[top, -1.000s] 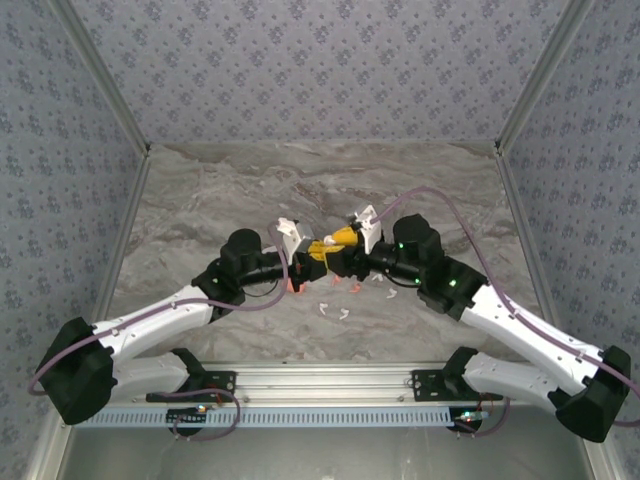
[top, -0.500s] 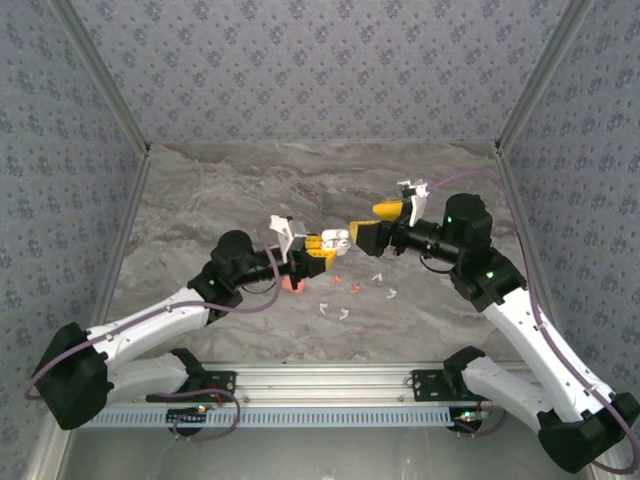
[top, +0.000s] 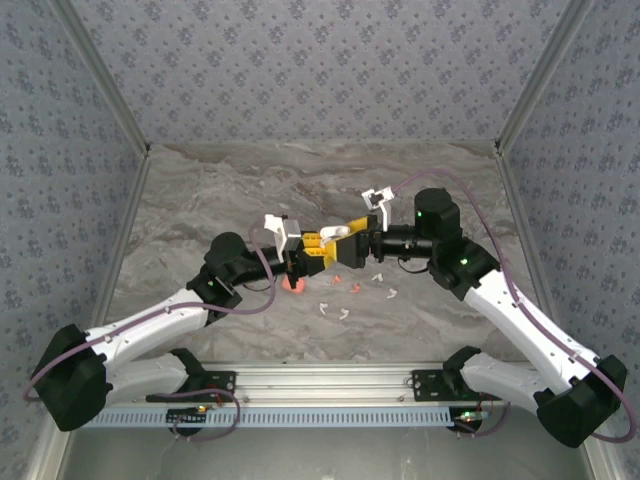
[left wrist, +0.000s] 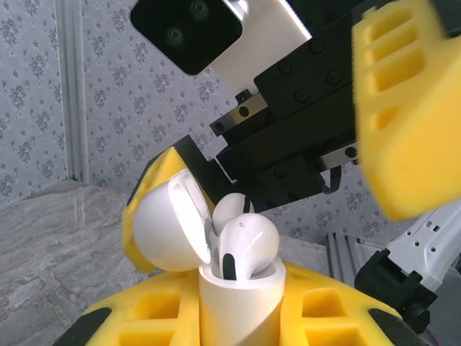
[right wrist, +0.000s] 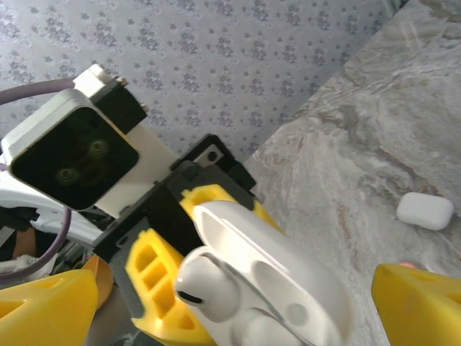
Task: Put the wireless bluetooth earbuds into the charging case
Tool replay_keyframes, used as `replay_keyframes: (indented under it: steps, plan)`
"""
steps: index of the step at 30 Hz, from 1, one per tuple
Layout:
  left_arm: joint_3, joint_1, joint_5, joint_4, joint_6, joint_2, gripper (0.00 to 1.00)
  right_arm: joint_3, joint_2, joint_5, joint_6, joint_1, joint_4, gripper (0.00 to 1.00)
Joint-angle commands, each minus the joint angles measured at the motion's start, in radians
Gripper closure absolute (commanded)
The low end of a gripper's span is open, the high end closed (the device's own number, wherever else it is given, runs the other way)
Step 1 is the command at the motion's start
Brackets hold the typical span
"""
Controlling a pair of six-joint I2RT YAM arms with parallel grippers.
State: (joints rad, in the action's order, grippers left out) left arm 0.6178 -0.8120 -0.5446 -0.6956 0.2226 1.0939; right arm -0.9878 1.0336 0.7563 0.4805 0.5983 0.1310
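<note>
Now, your right gripper [top: 352, 244] stands wide open and empty, its fingers straddling the charging case [left wrist: 238, 299]. The left gripper [top: 314, 247] is clamped on that case's base, lid flipped back. Two white earbuds sit head-up, stems down in their wells; they likely need pressing straight down.

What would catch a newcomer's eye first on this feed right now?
The open white charging case stands out, pinched in the left gripper above mid-table, with two white earbuds sitting in it. The right gripper faces it, its jaws wide open on either side of the case. Below them, loose earbuds lie scattered on the marble table.
</note>
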Motion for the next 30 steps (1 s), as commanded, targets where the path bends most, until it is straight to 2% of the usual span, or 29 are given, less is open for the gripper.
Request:
replay_keyframes:
  steps: [1, 17, 20, 24, 26, 28, 30]
  plan:
    - [0.019, -0.006, -0.015, -0.024, -0.001, -0.013, 1.0, -0.062, -0.014, 0.03, -0.029, 0.02, 0.006, 0.0]
    - [0.021, -0.006, 0.005, 0.042, -0.034, -0.017, 1.0, -0.059, -0.082, -0.053, -0.11, 0.05, 0.103, 0.0]
    - [0.023, -0.005, 0.008, 0.054, -0.036, -0.017, 1.0, -0.087, -0.082, -0.145, -0.143, 0.048, 0.171, 0.0]
    - [0.025, -0.005, 0.052, 0.097, -0.041, -0.024, 1.0, -0.132, -0.11, -0.414, -0.187, 0.043, 0.286, 0.0]
    - [0.023, -0.004, 0.103, 0.132, -0.045, -0.027, 1.0, -0.118, -0.143, -0.51, -0.188, 0.028, 0.294, 0.0]
    - [0.028, 0.008, 0.166, 0.182, -0.045, -0.026, 1.0, -0.076, -0.189, -0.568, -0.158, -0.004, 0.271, 0.0]
    - [0.048, 0.061, 0.192, 0.25, -0.016, -0.011, 1.0, -0.013, -0.233, -0.578, -0.101, -0.061, 0.241, 0.0]
